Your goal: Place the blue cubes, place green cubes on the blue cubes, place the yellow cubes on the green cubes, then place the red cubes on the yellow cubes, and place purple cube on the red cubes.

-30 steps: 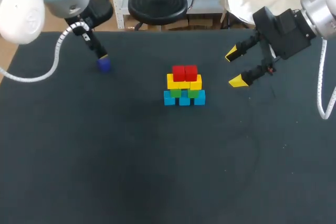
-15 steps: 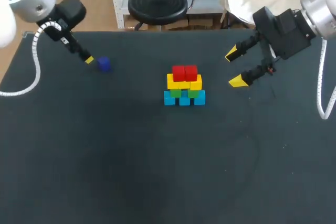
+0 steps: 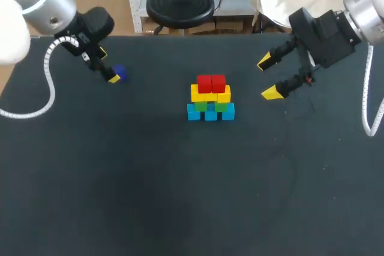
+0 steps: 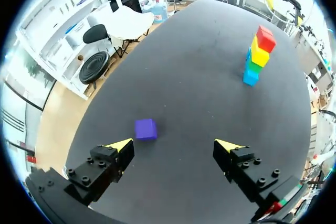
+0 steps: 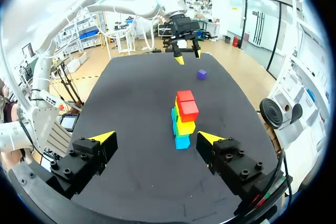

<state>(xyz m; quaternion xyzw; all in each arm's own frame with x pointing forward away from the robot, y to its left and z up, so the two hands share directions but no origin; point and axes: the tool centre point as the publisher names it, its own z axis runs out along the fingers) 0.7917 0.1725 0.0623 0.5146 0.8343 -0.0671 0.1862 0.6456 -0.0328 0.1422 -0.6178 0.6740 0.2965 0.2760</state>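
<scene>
Left gripper [image 4: 174,145] is spread wide and holding nothing. The purple cube [image 4: 145,129] sits just ahead of it, close to one yellow tip and off the centre line, not between the fingers. Over on the right, the right gripper [image 5: 156,137] is open as well and empty, hanging to the right of the stack [image 3: 210,97] at mid-table. The purple cube is on its own at the far left, well apart from the stack.

The danger, as I judge it: a descent from this offset could land a finger on the cube or shove it aside. Later, the landing spot is only the two red cubes [image 3: 210,83], and a hard or skewed set-down could topple the yellow cubes [image 3: 210,93], green cubes [image 3: 211,106] and blue cubes [image 3: 210,113] beneath.

The cubes look hard, smooth and square-edged. The fingers are black with wedge-shaped tips, and the table [image 3: 180,196] is dark and matte.
</scene>
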